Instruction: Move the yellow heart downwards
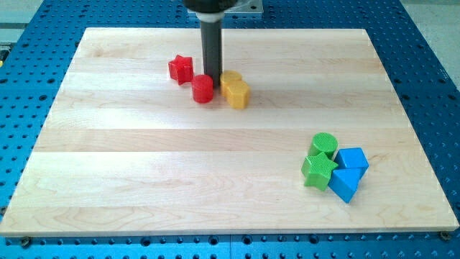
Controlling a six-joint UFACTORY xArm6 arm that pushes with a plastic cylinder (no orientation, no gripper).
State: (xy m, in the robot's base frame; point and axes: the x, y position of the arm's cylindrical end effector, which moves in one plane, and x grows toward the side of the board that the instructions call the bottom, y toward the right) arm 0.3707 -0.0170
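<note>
The yellow heart (235, 90) lies on the wooden board (144, 158) near the view's top, just right of centre. My tip (213, 77) stands right at the heart's upper left edge, between it and a red cylinder (203, 88). The rod rises straight up from there to the view's top. A red star (181, 68) lies a little left of the rod. Whether the tip touches the heart cannot be told.
At the view's lower right sits a tight cluster: a green cylinder (324, 144), a green star (318, 170), a blue cube (352, 159) and a blue triangle (344, 183). The board rests on a blue perforated table (431, 72).
</note>
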